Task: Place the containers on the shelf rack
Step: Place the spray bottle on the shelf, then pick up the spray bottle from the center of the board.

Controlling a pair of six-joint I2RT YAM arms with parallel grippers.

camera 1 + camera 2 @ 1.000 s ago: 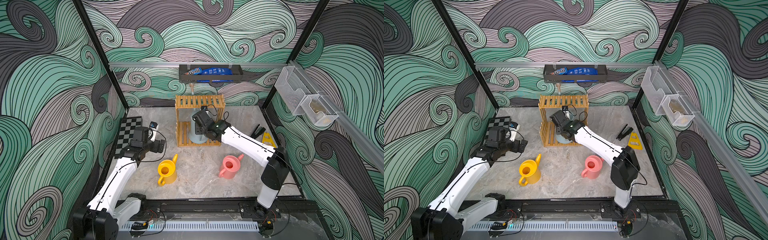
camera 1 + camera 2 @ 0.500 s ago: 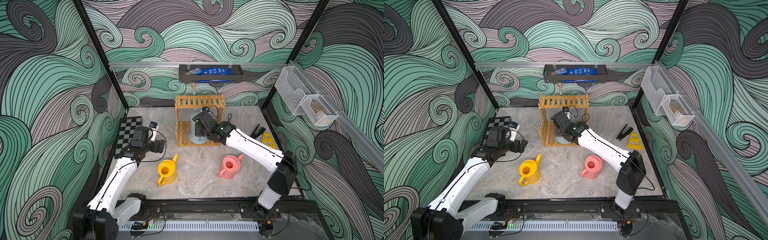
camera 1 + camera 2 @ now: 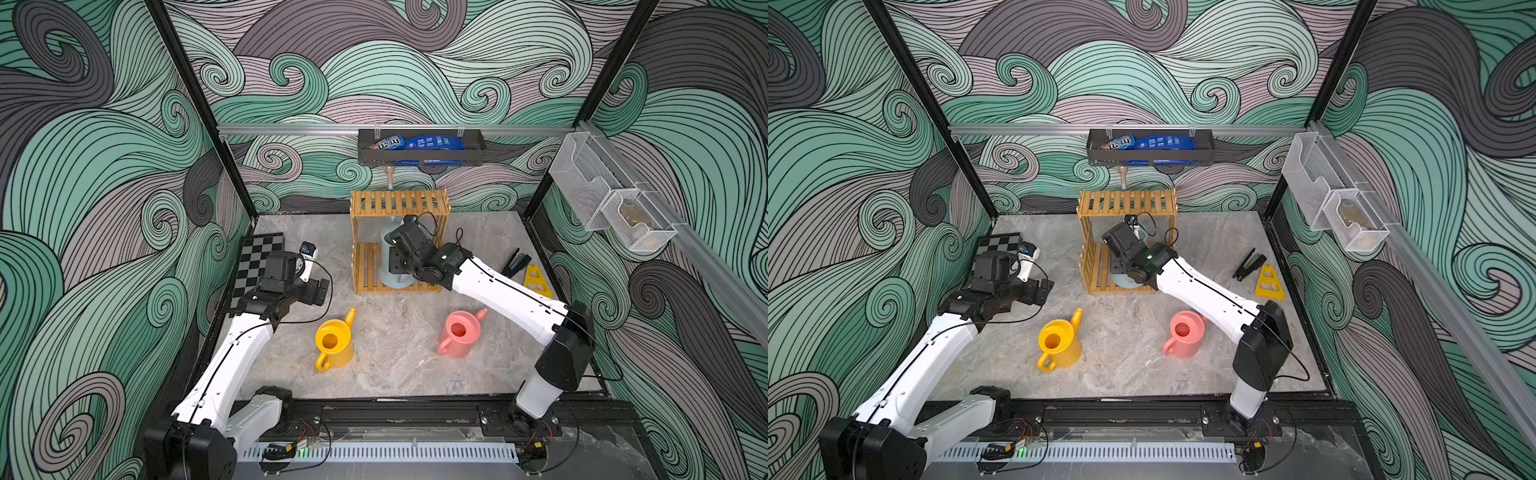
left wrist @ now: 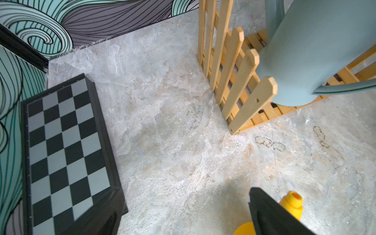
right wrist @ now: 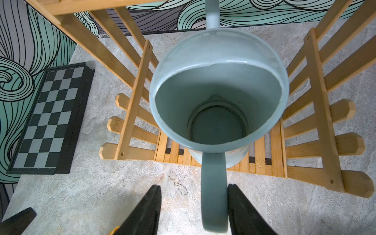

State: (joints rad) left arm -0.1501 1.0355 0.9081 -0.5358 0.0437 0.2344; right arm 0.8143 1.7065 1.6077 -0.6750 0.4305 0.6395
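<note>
Right wrist view looks down into the blue can (image 5: 215, 48), which stands upright on the lower tier of the rack (image 5: 132, 97), close to the tier's front edge. Its handle sticks out of the rack's open front, between the fingers of the right gripper (image 5: 194, 185). Those fingers are apart, not clamped. One finger (image 5: 240, 203) lies right against the handle. The other is off it, with bare floor showing in the gap.

In both top views the can's beige spout tip (image 3: 390, 176) rises behind the rack's top tier (image 3: 399, 203), and that tier holds nothing.

The yellow can (image 3: 334, 345) sits upright on the floor in front of the rack, off toward its left. The pink can (image 3: 459, 334) sits upright on the floor in front of the rack, off toward its right, beside the right arm. The two are well apart.

The left gripper (image 3: 320, 291) hangs over the floor to the left of the rack's front, spread wide and holding nothing. In the left wrist view one finger (image 4: 268, 215) covers part of the yellow can's spout.

A chessboard (image 3: 257, 266) lies flat on the floor left of the rack. A black tool (image 3: 515, 264) and a yellow triangle (image 3: 537, 280) lie to its right. A black tray (image 3: 419, 151) with snack bags hangs on the wall above and behind it.
</note>
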